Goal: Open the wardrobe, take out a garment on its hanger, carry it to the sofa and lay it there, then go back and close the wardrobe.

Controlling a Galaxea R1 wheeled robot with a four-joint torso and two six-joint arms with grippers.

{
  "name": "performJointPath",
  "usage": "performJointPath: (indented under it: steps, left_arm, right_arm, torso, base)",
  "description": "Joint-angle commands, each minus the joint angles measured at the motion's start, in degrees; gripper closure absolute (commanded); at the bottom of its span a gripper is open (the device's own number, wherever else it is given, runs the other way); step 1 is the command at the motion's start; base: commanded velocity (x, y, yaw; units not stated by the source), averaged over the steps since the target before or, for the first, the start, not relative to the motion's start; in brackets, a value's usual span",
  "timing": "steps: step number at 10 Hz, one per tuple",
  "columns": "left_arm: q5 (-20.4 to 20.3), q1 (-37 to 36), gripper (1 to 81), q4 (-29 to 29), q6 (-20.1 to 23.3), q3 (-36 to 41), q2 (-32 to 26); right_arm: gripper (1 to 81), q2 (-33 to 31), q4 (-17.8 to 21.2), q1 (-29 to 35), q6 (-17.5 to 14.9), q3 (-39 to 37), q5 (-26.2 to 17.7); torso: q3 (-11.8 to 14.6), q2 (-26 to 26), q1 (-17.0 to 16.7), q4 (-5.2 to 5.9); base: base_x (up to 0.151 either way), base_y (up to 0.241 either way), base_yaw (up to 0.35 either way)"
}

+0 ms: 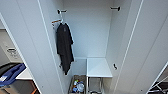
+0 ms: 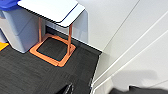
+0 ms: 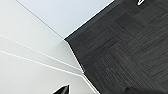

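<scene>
The wardrobe (image 1: 90, 37) stands open, both doors swung wide; its upper middle and right, from 12 to 3 o'clock, are free. A black T-shirt (image 1: 64, 47) hangs at 9 o'clock. A white shelf (image 1: 98, 67) blocks 5 o'clock (a bin (image 1: 78, 86) of oddments beside it).

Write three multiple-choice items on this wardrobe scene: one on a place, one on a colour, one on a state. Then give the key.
1. Where does the black T-shirt hang in the wardrobe?
A. left side
B. right side
C. on the shelf

2. What colour is the side table's frame?
A. blue
B. orange
C. white

3. How do the wardrobe doors stand?
A. both shut
B. one shut
C. both open

Key: 1 A, it hangs beside the left wall; 2 B, orange legs and base stand on the dark carpet; 3 C, the whole interior and its white shelf show.
</scene>
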Motion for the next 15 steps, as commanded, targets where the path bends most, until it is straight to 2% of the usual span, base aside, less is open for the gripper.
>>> performJointPath:
  steps: [1, 3, 4, 5, 7, 10, 12, 14, 15]
  left_arm:
    - [17.0, -18.9, 1.0, 0.5, -4.6, -0.7, -0.6]
    - [22.6, -23.6, 1.0, -0.1, -4.6, -0.6, 4.9]
    - [23.3, -24.0, 1.0, -1.8, -4.6, -0.3, 9.7]
    - [24.5, -23.8, 1.0, -2.3, -4.6, 0.7, 14.6]
    - [25.1, -22.3, 1.0, -2.2, -4.5, 1.3, 21.7]
    - [24.6, -20.5, 1.0, -2.1, -4.5, 4.0, 25.8]
    - [24.6, -19.5, 1.0, -1.6, -4.2, 5.0, 30.5]
    - [24.6, -17.7, 1.0, -1.5, -4.0, 4.2, 34.1]
    - [24.5, -16.0, 1.0, -1.5, -3.8, 4.0, 34.3]
  right_arm:
    - [1.0, -2.8, 7.2, 13.4, 0.1, -4.2, -13.5]
    - [1.0, -0.1, 8.6, 14.9, 0.0, -6.7, -18.0]
    - [1.0, 2.1, 8.9, 14.5, -0.2, -5.8, -18.3]
    - [1.0, 3.8, 8.9, 13.5, -0.7, -4.1, -18.3]
    - [1.0, 5.3, 8.9, 11.9, -0.7, 4.9, -18.2]
    - [1.0, 5.6, 8.9, 9.3, -2.8, 18.3, -15.7]
    - [1.0, 8.1, 8.2, 7.8, -3.3, 28.1, -9.9]
    - [1.0, 14.9, 7.8, 6.6, -4.6, 30.7, -6.4]
    - [1.0, 18.2, 7.6, 5.6, -5.4, 29.1, -5.6]
  torso:
    - [0.0, 0.0, 0.0, 0.00]
    - [0.0, 0.0, 0.0, 0.00]
    - [0.0, 0.0, 0.0, 0.00]
    - [0.0, 0.1, 0.1, 0.00]
    - [-0.1, 0.1, 0.1, 0.00]
    - [-0.1, 0.1, 0.2, 0.00]
    - [-0.1, 0.2, 0.2, 0.02]
    - [-0.2, 0.2, 0.2, 0.00]
    - [-0.2, 0.2, 0.2, 0.00]
  base:
    - [0.000, 0.000, 0.000]
    - [0.000, 0.000, 0.000]
    - [0.000, 0.000, 0.000]
    - [0.000, 0.000, 0.000]
    - [0.000, 0.000, 0.000]
    - [0.000, 0.000, 0.000]
    - [0.000, 0.000, 0.000]
    - [0.000, 0.000, 0.000]
    - [0.000, 0.000, 0.000]
